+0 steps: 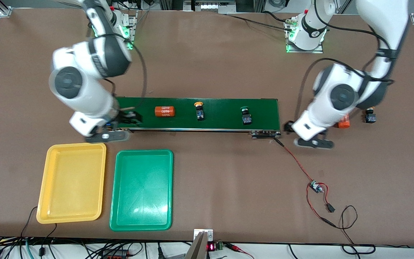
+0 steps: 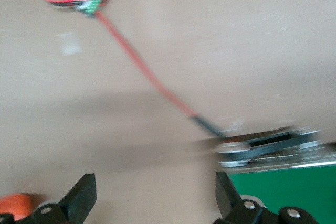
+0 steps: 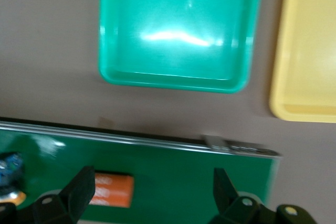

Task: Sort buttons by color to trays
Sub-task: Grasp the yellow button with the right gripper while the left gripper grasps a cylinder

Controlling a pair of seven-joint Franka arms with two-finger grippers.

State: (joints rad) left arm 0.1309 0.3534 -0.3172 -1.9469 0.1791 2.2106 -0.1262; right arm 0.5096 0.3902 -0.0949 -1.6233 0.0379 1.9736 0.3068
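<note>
Two buttons, yellow-capped [image 1: 199, 109] and green-capped [image 1: 246, 115], are seen mid-frame on the conveyor belt [image 1: 221, 108]; left gripper [image 2: 155, 195] and right gripper [image 3: 152, 192] are spread wide, empty.

occluded: orange cylinder [image 1: 344, 121], button [image 1: 370, 116] | by: left arm

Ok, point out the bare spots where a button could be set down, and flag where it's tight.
Both trays are bare: the yellow tray and the green tray beside it. The conveyor belt is free between the yellow button and the green button. It is crowded at the belt's end under the open right claw, beside the orange cylinder.
</note>
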